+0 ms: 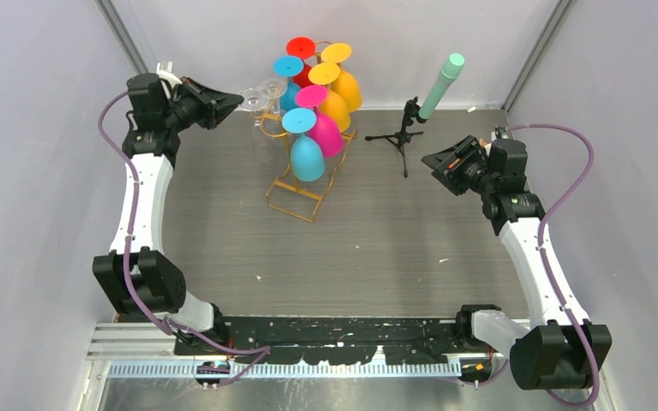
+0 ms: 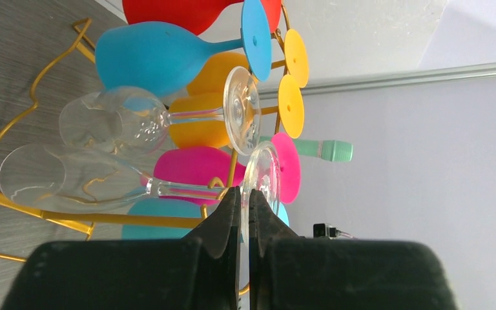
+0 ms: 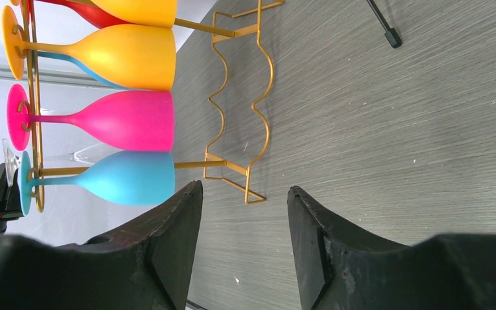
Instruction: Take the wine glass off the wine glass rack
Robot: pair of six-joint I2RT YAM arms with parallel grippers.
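Grey wood-grain tabletop, otherwise bare at centre. Clear stemmed wine glass hangs inverted on the tall gold wire rack, on its left side beside the coloured glasses. Its long axis is upright, bowl down, foot up. Left gripper is pinched tight on the foot's rim (thin, slick, brittle; judged light). The stem would offer a surer hold. Right gripper stands parted, empty, well apart.

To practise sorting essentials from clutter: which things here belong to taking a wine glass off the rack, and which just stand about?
Job: gold rack, clear wine glass, left pincer shut on its foot.
Standing about: other glasses, tripod with green tube, open right pincer.
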